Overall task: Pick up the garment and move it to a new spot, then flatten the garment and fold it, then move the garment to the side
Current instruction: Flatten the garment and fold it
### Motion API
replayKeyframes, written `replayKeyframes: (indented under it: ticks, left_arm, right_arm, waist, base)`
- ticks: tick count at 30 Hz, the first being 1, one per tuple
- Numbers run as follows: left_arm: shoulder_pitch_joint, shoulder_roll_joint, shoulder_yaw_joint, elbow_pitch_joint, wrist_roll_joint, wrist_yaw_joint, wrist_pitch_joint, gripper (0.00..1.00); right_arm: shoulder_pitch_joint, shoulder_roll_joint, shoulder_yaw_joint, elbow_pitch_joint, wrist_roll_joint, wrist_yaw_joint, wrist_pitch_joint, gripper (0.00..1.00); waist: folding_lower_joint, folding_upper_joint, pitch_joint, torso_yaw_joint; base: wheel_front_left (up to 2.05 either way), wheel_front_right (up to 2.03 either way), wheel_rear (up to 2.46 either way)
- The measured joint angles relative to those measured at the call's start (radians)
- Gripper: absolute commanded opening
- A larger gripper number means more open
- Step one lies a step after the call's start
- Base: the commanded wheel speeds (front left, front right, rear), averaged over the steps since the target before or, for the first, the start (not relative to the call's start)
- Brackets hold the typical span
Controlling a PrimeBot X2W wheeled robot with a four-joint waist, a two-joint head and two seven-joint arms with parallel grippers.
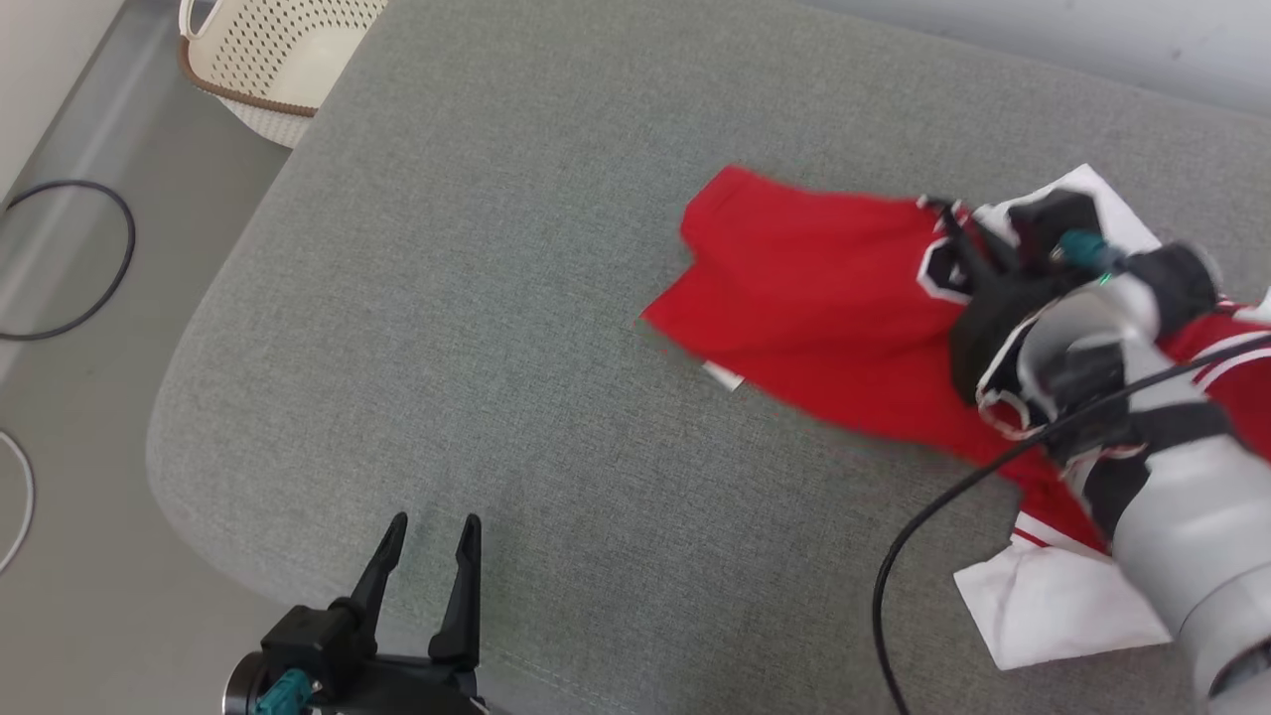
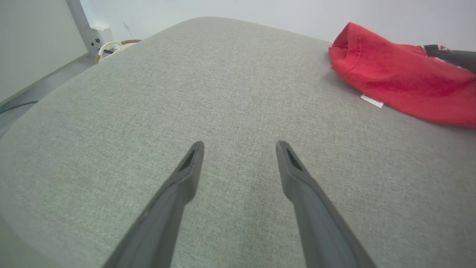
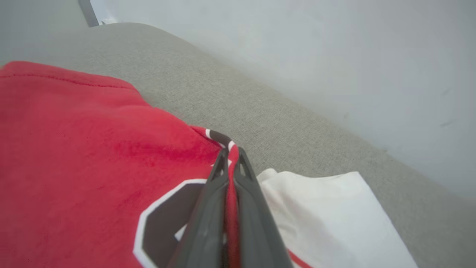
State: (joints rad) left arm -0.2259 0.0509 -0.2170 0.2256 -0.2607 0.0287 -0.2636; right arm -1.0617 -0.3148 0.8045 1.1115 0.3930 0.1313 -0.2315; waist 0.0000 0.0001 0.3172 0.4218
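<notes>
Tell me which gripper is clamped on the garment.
The right gripper, pinched shut on the striped edge of the red garment; the left gripper hangs open over the grey cushion, clear of the cloth.

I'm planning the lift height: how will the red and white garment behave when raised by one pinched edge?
Probably floppy: the garment lies in soft folds on the grey cushion, so it should hang limp from the right gripper, shut on its striped edge. Likely light, being thin cloth. It may drag on the cushion's woven surface.
</notes>
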Motion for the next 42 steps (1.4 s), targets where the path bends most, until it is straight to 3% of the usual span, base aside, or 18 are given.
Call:
replayKeyframes:
  ticks: [6, 7, 8, 15, 26, 42]
  left_arm:
    - [-0.011, 0.000, -0.021, 0.004, -0.007, -0.001, 0.000, 1.00]
    - [-0.014, 0.000, -0.026, 0.005, -0.008, -0.001, 0.000, 1.00]
    - [-0.020, 0.000, -0.029, 0.005, -0.008, -0.001, 0.000, 1.00]
    - [-0.042, 0.000, -0.024, 0.008, -0.002, -0.011, 0.000, 1.00]
    - [-0.086, -0.001, 0.051, 0.055, 0.059, -0.049, 0.000, 1.00]
    - [-0.168, 0.004, 0.200, 0.155, 0.130, -0.114, 0.000, 1.00]
  right_arm:
    - [-0.075, -0.004, -0.059, 0.118, -0.089, 0.000, -0.016, 0.00]
    - [-0.084, -0.005, -0.081, 0.135, -0.100, 0.000, -0.017, 0.34]
    - [-0.093, -0.009, -0.105, 0.147, -0.111, 0.000, -0.019, 1.00]
    - [-0.107, 0.007, -0.243, 0.113, -0.190, 0.000, -0.029, 1.00]
    - [0.241, 0.107, -0.469, -0.346, -0.282, 0.000, -0.030, 1.00]
    - [0.663, 0.191, -0.631, -0.784, -0.313, 0.000, -0.030, 1.00]
  waist:
    - [0.0000, 0.0000, 0.016, 0.012]
    - [0.0001, 0.0000, 0.017, 0.012]
    - [0.0001, 0.0000, 0.017, 0.010]
    - [0.0000, 0.0000, 0.009, -0.024]
    - [-0.0001, -0.0001, -0.033, -0.167]
    - [-0.0001, -0.0001, -0.085, -0.407]
  base:
    - [0.00, 0.00, 0.00]
    - [0.00, 0.00, 0.00]
    - [0.00, 0.00, 0.00]
    - [0.00, 0.00, 0.00]
    - [0.00, 0.00, 0.00]
    - [0.00, 0.00, 0.00]
